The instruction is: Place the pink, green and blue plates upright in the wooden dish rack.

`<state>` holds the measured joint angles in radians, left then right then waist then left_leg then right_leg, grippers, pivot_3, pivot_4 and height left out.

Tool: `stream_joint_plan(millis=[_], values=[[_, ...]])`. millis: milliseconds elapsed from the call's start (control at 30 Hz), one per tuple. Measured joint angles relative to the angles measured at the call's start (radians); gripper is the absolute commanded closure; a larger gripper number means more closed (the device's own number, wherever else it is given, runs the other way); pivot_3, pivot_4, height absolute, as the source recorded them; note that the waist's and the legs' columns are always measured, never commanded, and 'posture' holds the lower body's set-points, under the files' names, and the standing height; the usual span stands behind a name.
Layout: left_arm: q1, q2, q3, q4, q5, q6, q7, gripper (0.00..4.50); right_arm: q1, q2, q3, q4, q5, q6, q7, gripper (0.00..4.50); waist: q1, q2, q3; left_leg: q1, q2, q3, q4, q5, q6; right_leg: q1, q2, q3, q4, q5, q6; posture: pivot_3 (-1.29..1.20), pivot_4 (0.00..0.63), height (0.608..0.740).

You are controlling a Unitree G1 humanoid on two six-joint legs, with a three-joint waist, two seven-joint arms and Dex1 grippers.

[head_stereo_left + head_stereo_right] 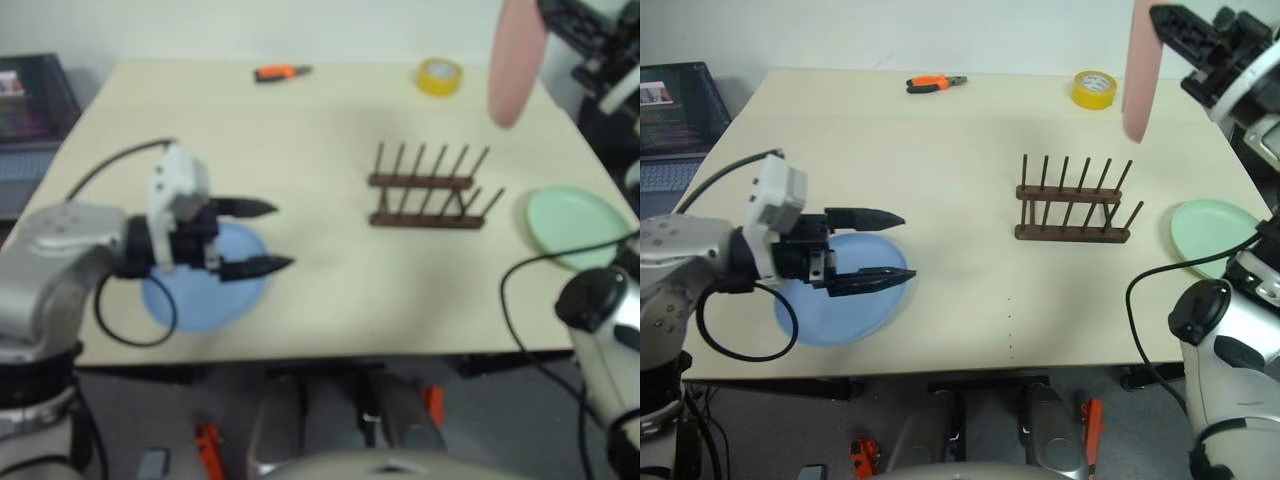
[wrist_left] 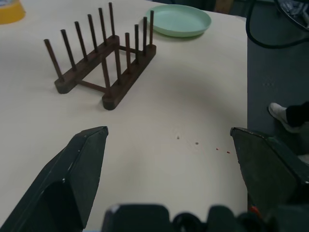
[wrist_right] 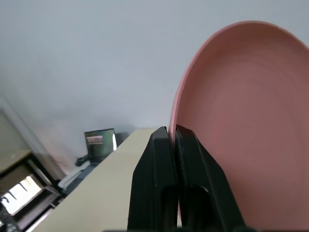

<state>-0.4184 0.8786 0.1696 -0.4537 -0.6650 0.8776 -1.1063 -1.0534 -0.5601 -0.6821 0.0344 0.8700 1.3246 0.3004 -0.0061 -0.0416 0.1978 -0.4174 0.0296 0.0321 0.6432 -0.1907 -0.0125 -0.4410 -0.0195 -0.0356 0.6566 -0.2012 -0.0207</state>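
High above the tabletop [image 1: 970, 290], my right tool [image 1: 1155, 20] pinches the pink plate [image 1: 1138, 70] by its rim; it could slip before the wooden dish rack [image 1: 1072, 205]. My left tool [image 1: 885, 248] gapes over the blue plate [image 1: 840, 305].

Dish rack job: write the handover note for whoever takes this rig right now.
Right gripper: shut on the rim of the pink plate, held edge-on in the air above the table's far right, behind the wooden dish rack.
Left gripper: open, empty, hovering over the blue plate, which lies flat near the front left edge.
Green plate: flat at the right edge, right of the rack.
Done: pink plate picked up; no plate stands in the rack.
Left: slot the pink plate, then the green and the blue.
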Motion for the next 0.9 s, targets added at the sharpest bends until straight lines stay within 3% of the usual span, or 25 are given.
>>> stream_joint_plan(millis=[333,600,900], values=[[-0.041,0.001,-0.050,0.034,-0.003,-0.015,0.006,0.04,0.058,0.000,-0.109,0.111,0.097,0.025,-0.063,4.50,0.000,0.000,0.000,-0.003,0.000,0.000,-0.002,0.000,0.000,0.001,0.003,-0.001,-0.008,0.001,0.003,0.00,0.150,0.740],[-0.024,0.021,-0.048,0.032,-0.024,-0.009,0.030,0.04,0.140,-0.080,-0.102,0.189,0.143,0.026,0.031,4.50,0.001,0.001,0.000,-0.007,-0.001,0.000,-0.003,-0.002,0.003,-0.001,0.003,0.000,-0.013,0.005,0.009,0.00,0.150,0.740],[-0.017,0.036,-0.046,0.029,-0.042,-0.008,0.059,0.04,0.189,-0.181,-0.059,0.274,0.154,0.002,0.187,4.50,0.001,0.001,0.001,-0.007,-0.001,0.000,-0.002,-0.002,0.003,0.000,0.004,-0.001,-0.013,0.002,0.004,0.00,0.150,0.740]])
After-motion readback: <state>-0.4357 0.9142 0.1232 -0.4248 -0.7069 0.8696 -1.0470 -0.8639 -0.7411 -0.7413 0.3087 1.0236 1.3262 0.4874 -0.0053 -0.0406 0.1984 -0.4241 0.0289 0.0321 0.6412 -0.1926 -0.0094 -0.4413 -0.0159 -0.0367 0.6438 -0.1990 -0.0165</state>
